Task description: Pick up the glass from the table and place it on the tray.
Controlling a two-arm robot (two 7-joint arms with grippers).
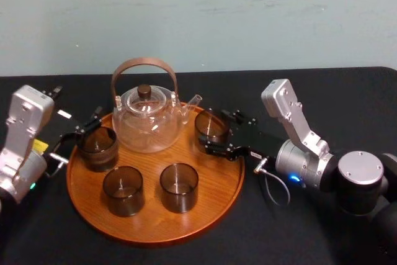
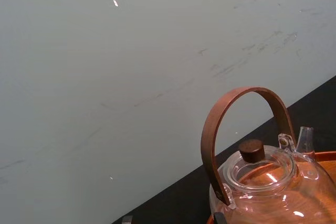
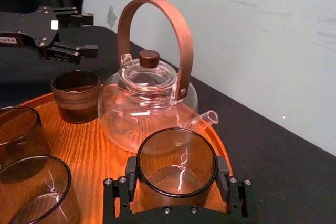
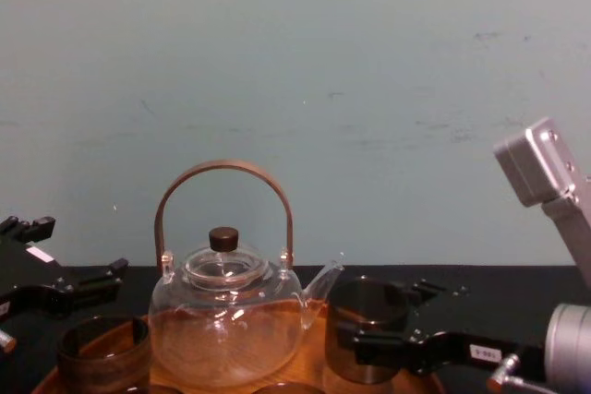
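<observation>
A smoky clear glass (image 1: 211, 126) stands at the back right of the round wooden tray (image 1: 211, 193), just inside the rim beside the teapot's spout. My right gripper (image 1: 214, 132) reaches in from the right and is shut on this glass. In the right wrist view both black fingers (image 3: 131, 169) press against the sides of the glass (image 3: 177, 156). Whether its base rests on the wood or hangs just above it, I cannot tell. My left gripper (image 1: 77, 115) hovers open at the tray's left edge, holding nothing.
A clear glass teapot (image 1: 147, 119) with a brown arched handle stands at the back of the tray. Three more smoky glasses sit on the tray: at the left (image 1: 97, 147), front left (image 1: 123, 190) and front middle (image 1: 179, 187). The black table (image 1: 322, 91) surrounds the tray.
</observation>
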